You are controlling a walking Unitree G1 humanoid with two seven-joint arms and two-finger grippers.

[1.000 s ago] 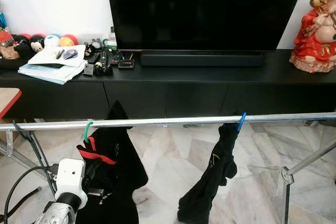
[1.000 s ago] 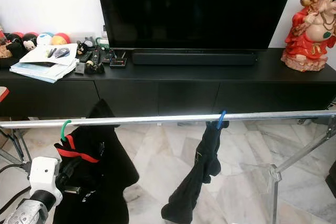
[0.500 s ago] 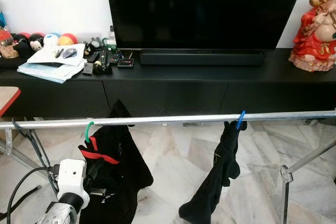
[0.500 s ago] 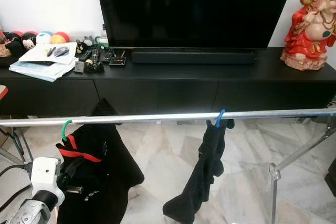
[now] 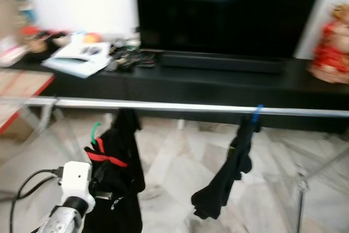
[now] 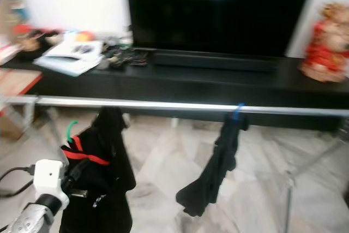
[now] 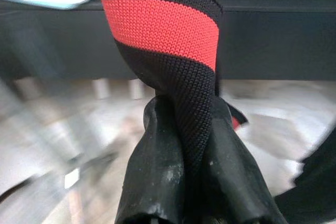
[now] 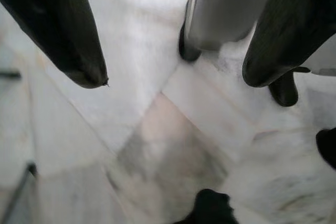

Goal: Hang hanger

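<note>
A green hanger hook tops a black garment with a red band, which hangs at the left. The hook sits just below the silver rail, apart from it. My left gripper is shut on the garment's black and red knit band; its white wrist stands beside the cloth. Farther right a blue hook holds a second black garment on the rail. My right gripper hangs open over the marble floor.
Behind the rail stands a low black TV cabinet with a large TV, papers and a red figurine. A rack leg stands at the right. A red-edged table and a cable are at the left.
The camera has swung and blurred, shifting the whole scene right. The rail now sits higher in view, and the green hook is below it instead of in front of it.
</note>
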